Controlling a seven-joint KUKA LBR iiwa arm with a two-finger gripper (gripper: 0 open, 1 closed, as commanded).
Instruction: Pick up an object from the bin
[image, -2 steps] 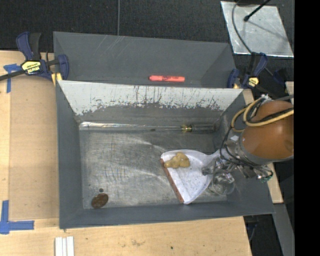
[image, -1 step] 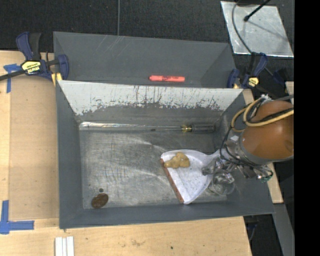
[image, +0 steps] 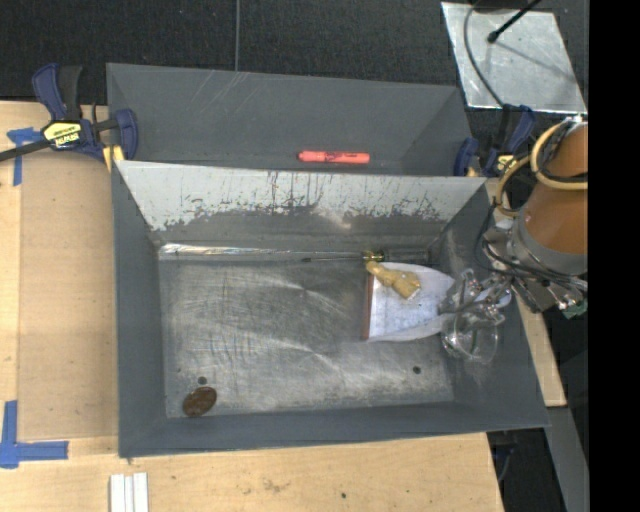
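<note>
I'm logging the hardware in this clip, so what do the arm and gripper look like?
The arm wears a rounded orange cover, with a pale cable looped around it and dark cables bunched beneath. The gripper is shiny silvery metal.

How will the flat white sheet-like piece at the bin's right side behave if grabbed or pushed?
The flat white sheet-like piece lies thin on the grey bin floor, so it is probably light, floppy and hard to grip from above. A push would likely slide it, not roll it. The small brass-coloured piece at its far edge would probably shift.
</note>
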